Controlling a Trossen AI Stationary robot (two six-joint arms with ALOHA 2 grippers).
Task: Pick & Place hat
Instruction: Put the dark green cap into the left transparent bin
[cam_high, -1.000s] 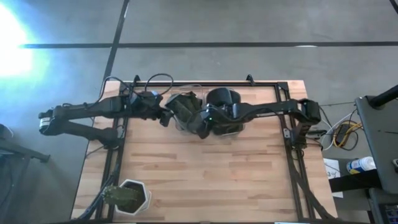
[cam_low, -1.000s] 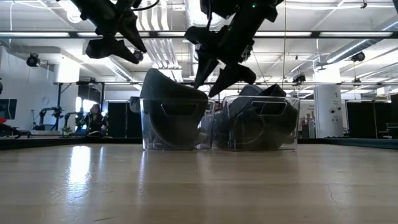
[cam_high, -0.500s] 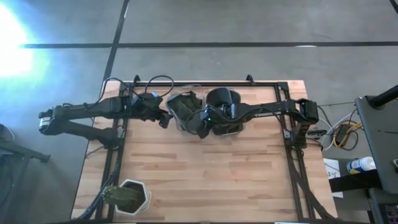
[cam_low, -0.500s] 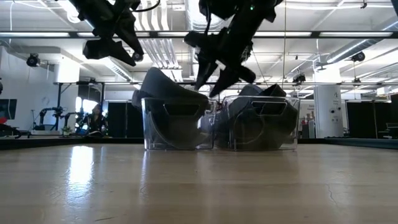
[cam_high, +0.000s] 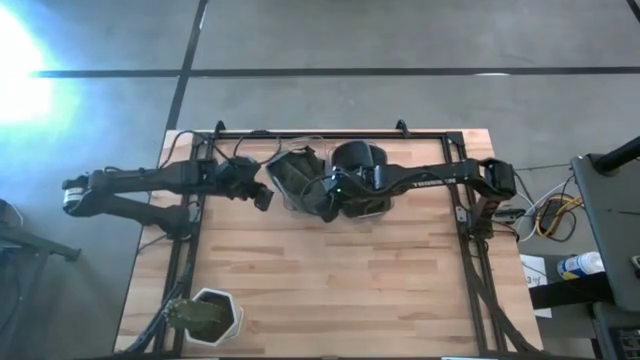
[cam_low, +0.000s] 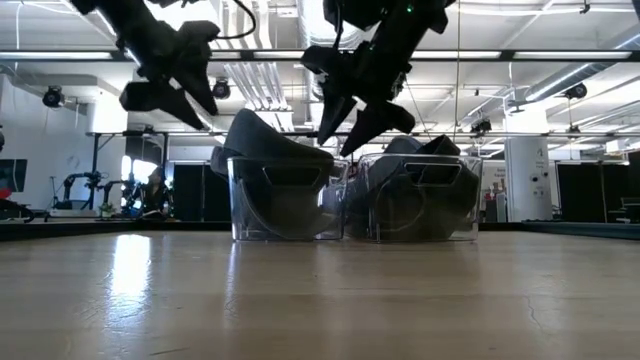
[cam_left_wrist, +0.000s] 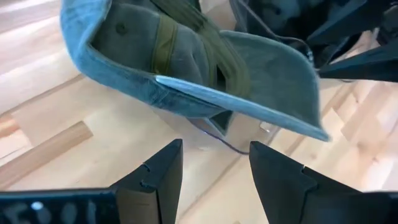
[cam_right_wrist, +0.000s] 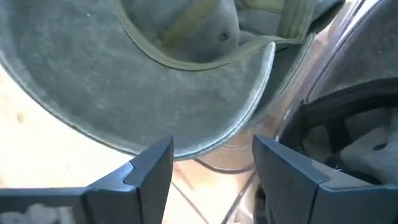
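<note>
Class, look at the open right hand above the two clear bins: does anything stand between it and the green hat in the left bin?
Nothing visible does. The right hand hangs open directly over the green hat, whose brim rises above the clear bin, unobstructed.

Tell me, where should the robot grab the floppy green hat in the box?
Probably the brim. The hat sits upside down in the clear box, and its brim sticks up above the rim. Coming from above, the open right gripper could pinch that thin edge; it is flat enough to fit between the fingers.

Hat (cam_high: 293, 170) in left bin (cam_low: 285, 197); right bin (cam_low: 420, 197) apparently touching it.
</note>
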